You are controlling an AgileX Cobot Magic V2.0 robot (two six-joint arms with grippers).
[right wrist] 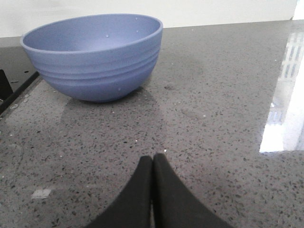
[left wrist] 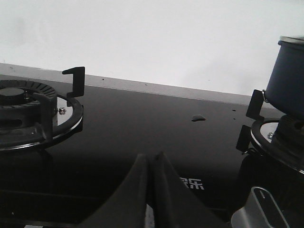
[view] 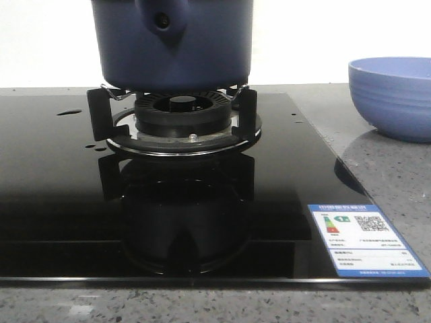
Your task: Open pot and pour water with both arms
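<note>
The dark navy pot (view: 172,44) stands on the burner's black supports (view: 176,118) on the black glass hob, its handle stub with a dark hole facing me. Its top is cut off in the front view. It also shows in the left wrist view (left wrist: 287,76) with a pale rim at its top. Water shows as a small puddle (left wrist: 198,118) and drops (view: 69,112) on the glass. My left gripper (left wrist: 151,156) is shut and empty, low over the hob between two burners. My right gripper (right wrist: 152,158) is shut and empty over the grey stone counter, short of the bowl.
A lighter blue ridged bowl (right wrist: 92,57) stands on the speckled counter (right wrist: 213,118) right of the hob; it also shows in the front view (view: 392,95). A second burner (left wrist: 33,111) is on the hob's left. A silver knob (left wrist: 260,211) sits near the left gripper. A label (view: 363,240) is on the hob's corner.
</note>
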